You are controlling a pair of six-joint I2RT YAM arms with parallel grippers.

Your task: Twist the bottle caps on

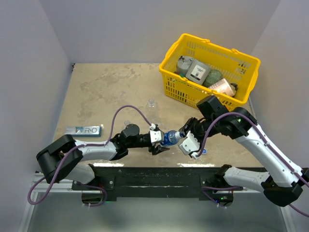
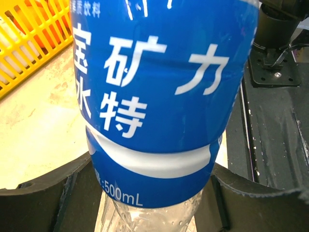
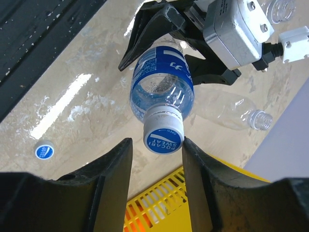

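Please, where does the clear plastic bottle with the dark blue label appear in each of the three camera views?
Top external: the clear plastic bottle with the dark blue label sits just below centre.
Left wrist: its label fills the middle and top.
Right wrist: upper centre, capped end toward the camera.
Shared landmark: the yellow plastic basket, upper right, upper left, bottom centre in that order.

Blue-labelled bottle held centre, yellow basket behind, flat packet left

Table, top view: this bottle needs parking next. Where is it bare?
Bare: the far-left stretch beyond the flat blue-and-white packet. Crowded: the near centre, where the left pincer and right pincer meet at the blue-labelled plastic bottle.
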